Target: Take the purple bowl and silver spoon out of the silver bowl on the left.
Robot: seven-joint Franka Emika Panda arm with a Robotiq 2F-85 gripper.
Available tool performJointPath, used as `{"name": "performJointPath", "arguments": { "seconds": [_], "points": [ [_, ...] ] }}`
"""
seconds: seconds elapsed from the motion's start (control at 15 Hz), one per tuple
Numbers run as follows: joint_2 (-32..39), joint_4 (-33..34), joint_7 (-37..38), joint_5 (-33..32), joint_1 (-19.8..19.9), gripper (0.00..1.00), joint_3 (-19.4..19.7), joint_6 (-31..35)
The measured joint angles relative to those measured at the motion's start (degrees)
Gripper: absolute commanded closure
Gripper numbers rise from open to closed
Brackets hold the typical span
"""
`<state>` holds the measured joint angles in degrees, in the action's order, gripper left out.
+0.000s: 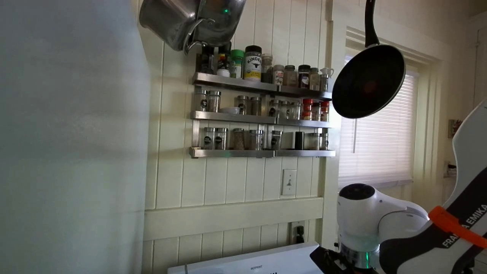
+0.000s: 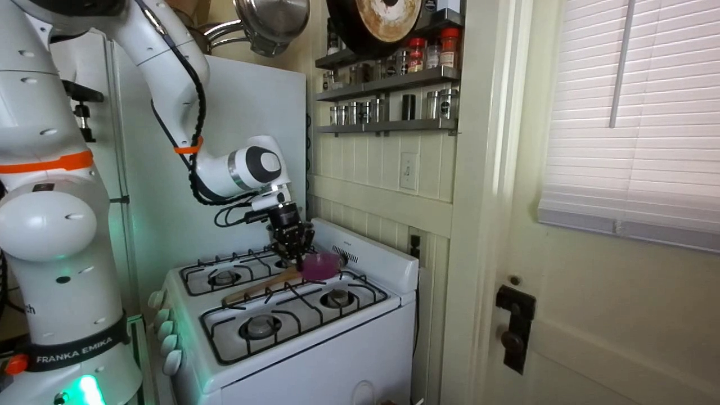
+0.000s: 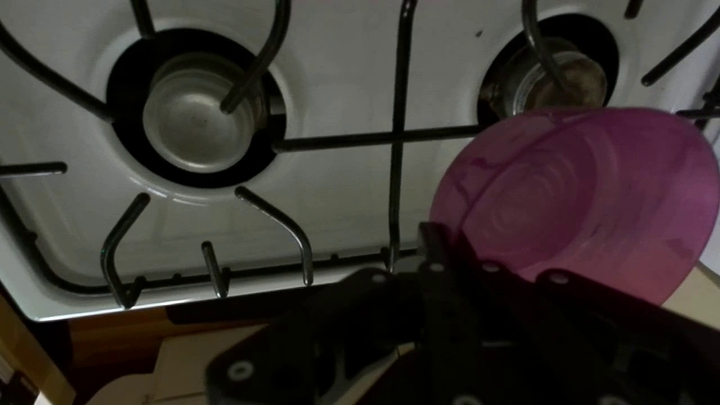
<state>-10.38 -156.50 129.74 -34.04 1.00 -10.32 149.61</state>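
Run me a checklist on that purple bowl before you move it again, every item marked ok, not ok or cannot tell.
1. Claw shut on the purple bowl: ok, it pinches the wall at the rim.
2. Bowl level: not ok, it is tilted.
3. Bowl clear of the stove grate: cannot tell, the views leave contact unsettled.
4. Wooden utensil out of the way: cannot tell. In an exterior view its end shows right by the claw, but the depth is unclear.
5. Silver bowl and silver spoon located: not ok, neither can be made out in any view.
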Motion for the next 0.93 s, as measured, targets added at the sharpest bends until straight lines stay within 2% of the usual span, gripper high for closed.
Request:
{"name": "performJointPath", "arguments": {
  "seconds": [0.4, 0.93],
  "points": [
    [4.2, 0.3, 7.5, -6.1, 2.4, 0.99, 0.4, 10.1],
    [8.8, 3.4, 15.5, -15.6, 4.6, 0.99, 0.4, 10.2]
  ]
}}
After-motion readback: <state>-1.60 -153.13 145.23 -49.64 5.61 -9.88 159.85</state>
